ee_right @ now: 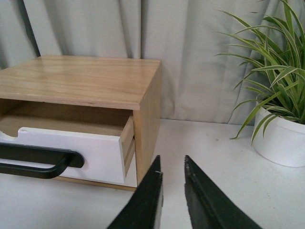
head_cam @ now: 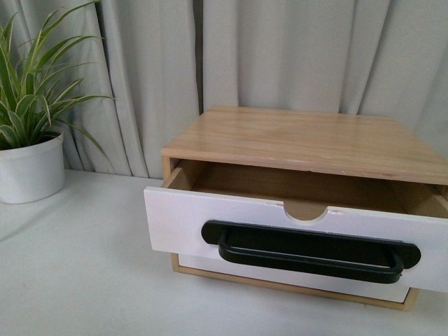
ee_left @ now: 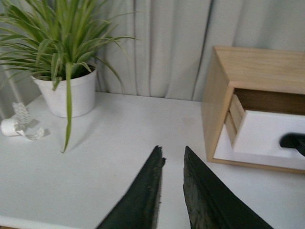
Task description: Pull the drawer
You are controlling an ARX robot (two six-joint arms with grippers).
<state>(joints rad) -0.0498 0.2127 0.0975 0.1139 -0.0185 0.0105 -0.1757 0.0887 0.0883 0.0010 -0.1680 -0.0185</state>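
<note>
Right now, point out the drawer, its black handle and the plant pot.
drawer [head_cam: 182,217], front view, on its white front left of the handle.
black handle [head_cam: 311,250], front view, middle of the bar.
plant pot [head_cam: 29,171], front view, white side wall.

white table [head_cam: 77,273] | light-wood cabinet [head_cam: 315,140] sits on it, right side, its drawer [head_cam: 280,231] pulled partway out | potted plant in white pot [head_cam: 28,168] on table, far left by the grey curtain | small white curled strip thing [ee_left: 21,126] lying on table just beside pot, can't tell what
</note>
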